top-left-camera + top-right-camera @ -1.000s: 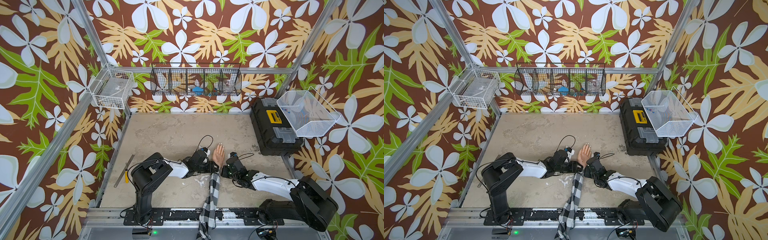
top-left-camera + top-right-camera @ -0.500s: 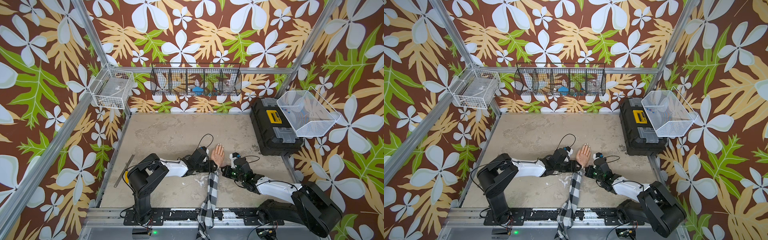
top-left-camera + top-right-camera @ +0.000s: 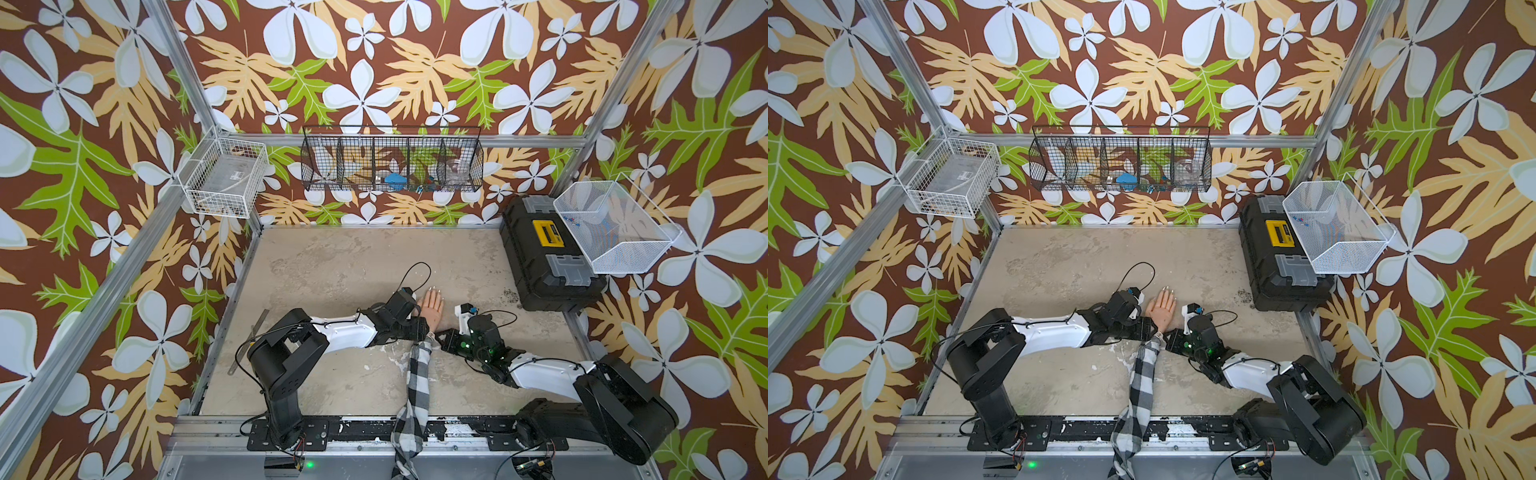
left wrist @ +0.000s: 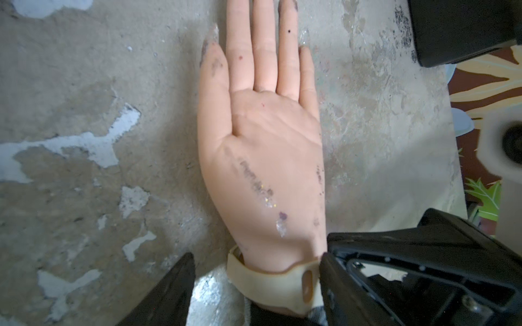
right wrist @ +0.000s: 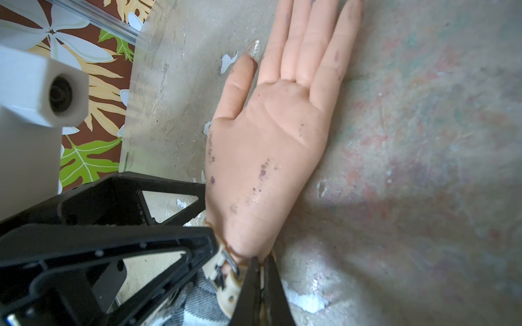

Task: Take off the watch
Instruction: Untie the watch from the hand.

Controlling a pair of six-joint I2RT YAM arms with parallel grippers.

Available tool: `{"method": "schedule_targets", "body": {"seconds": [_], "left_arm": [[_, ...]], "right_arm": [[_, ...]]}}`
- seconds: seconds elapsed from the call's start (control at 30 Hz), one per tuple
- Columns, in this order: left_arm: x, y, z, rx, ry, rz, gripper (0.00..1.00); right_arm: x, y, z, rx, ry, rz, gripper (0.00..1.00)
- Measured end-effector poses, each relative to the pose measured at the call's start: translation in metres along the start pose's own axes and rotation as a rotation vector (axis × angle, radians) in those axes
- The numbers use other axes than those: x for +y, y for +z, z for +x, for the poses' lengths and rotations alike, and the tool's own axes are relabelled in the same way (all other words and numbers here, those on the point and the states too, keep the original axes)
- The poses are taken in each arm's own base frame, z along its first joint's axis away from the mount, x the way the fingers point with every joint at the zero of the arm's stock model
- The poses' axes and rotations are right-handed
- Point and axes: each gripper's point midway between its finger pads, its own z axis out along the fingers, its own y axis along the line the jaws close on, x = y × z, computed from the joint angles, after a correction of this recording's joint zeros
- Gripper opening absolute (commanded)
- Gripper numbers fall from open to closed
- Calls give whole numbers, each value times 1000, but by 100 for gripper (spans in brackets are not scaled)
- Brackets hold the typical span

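The mannequin hand lies palm up on the table, its arm in a checked sleeve. The watch shows as a pale beige strap round the wrist, and its metal buckle is seen in the right wrist view. The face is hidden. My left gripper stands open astride the wrist. One of its fingers touches the strap, the other stands clear of it. My right gripper comes in from the other side, shut on the strap's thin end beside the buckle. In both top views the grippers meet at the wrist.
A metal ruler lies by the left table edge. A black toolbox sits at the right, under a white mesh bin. A black wire basket and a white wire basket hang on the walls.
My left gripper's jaws have spread wider around the wrist. The right arm's wrist has swung out to the right and flattened, with its tip staying at the mannequin's wrist.
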Motion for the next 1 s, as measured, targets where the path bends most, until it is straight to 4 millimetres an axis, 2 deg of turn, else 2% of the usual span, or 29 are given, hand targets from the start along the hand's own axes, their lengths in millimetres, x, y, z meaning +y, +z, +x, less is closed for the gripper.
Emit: {"method": "schedule_targets", "body": {"seconds": [0.27, 1.0], "left_arm": [[-15, -2, 0, -4, 61, -4, 71], [-22, 0, 4, -40, 168, -113, 72]], "right_arm": [[1, 0, 0, 0, -1, -6, 0], [3, -1, -1, -5, -3, -11, 0]]}}
